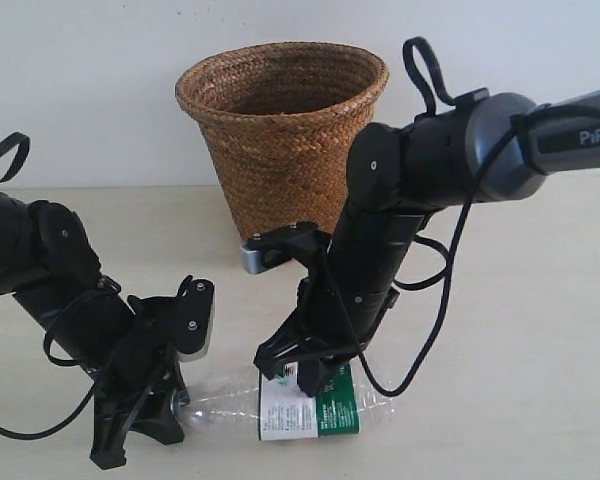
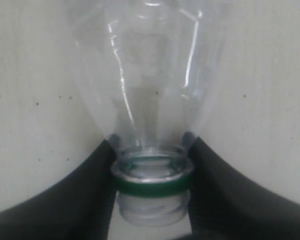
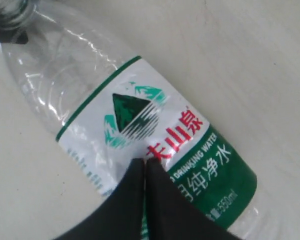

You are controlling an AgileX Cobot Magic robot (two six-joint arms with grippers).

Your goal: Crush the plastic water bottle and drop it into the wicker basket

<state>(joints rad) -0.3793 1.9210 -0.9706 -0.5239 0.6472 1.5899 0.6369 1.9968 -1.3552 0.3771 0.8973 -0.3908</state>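
Observation:
The plastic water bottle (image 1: 310,412) lies on its side on the table in front of the wicker basket (image 1: 280,140), neck toward the left. My left gripper (image 1: 175,405) is shut on its neck; in the left wrist view the two black fingers hug the green neck ring (image 2: 151,186), with the gripper (image 2: 151,150) centred on the clear bottle (image 2: 150,75). My right gripper (image 1: 305,375) is shut with fingertips together, resting on top of the green-and-white label. In the right wrist view that gripper (image 3: 145,162) touches the bottle (image 3: 140,110) beside the red characters.
The beige table (image 1: 520,330) extends to the right and front of the bottle. A white wall (image 1: 80,80) stands behind the basket. Black cables (image 1: 435,330) loop down from the right arm near the bottle's base.

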